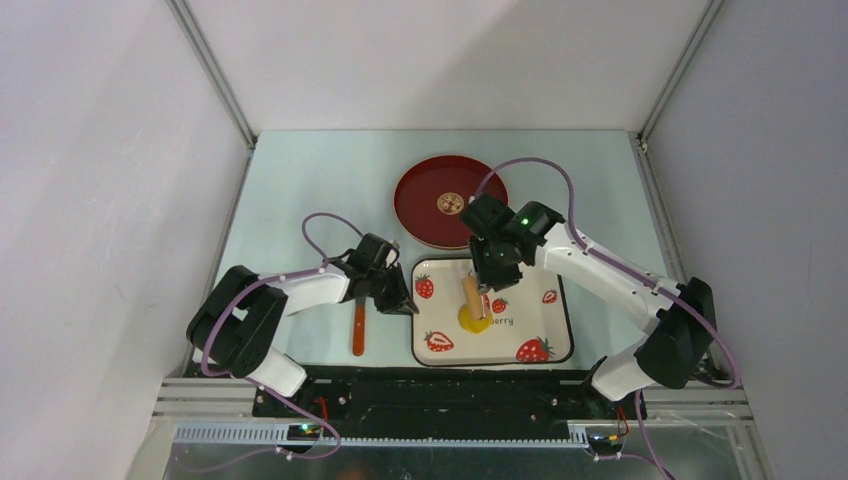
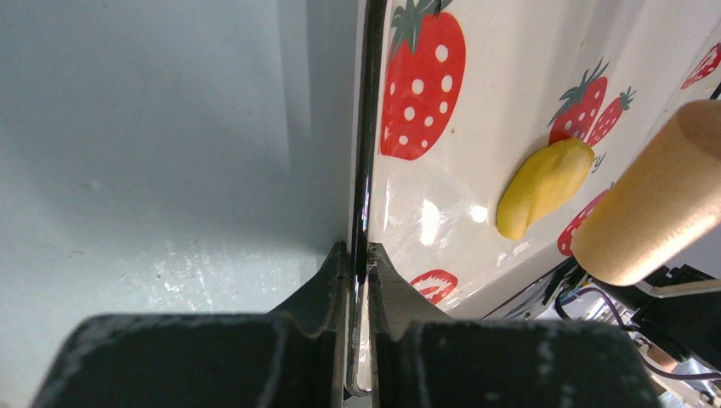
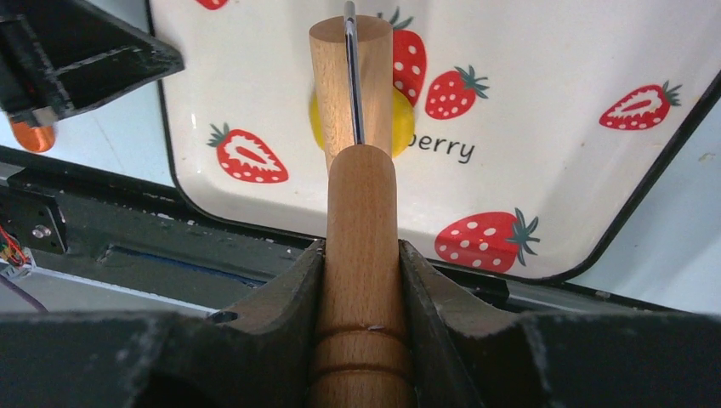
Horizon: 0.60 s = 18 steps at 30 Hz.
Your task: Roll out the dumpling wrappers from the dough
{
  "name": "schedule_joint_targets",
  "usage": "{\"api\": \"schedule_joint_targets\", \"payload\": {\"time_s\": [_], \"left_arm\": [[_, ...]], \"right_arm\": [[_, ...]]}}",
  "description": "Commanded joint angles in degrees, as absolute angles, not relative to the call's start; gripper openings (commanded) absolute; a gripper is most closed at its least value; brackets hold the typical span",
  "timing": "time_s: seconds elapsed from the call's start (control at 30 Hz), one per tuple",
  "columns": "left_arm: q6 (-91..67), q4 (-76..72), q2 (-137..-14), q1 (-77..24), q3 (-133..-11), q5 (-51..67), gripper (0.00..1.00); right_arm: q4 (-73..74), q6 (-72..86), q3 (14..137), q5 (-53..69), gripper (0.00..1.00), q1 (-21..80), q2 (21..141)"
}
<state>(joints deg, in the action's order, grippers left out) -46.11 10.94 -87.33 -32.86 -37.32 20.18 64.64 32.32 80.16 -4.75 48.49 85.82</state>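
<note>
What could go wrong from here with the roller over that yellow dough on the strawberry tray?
The left gripper pinches the tray only by its thin rim; a hard push might break that hold and let the tray slide. The dough is a thick lump on a glossy surface, so it may skid or stick to the roller in the right gripper rather than flatten.

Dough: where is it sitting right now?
In the top view the dough lies on the strawberry tray, slightly left of its middle, at the tip of the wooden roller held in the right claw.
</note>
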Motion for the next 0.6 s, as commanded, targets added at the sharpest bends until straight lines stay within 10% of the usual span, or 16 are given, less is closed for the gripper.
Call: {"api": "schedule_joint_targets", "payload": {"time_s": [0.0,0.57], "left_arm": [[-45.53,13.95,-89.58,-33.22,-36.38,16.88,0.00],[-45.53,13.99,-89.53,-33.22,-36.36,16.87,0.00]], "right_arm": [[62.71,31.20,77.77,-1.03,0.00,45.85,83.47],[62.27,32.32,67.68,0.02,0.00,41.85,84.19]]}}
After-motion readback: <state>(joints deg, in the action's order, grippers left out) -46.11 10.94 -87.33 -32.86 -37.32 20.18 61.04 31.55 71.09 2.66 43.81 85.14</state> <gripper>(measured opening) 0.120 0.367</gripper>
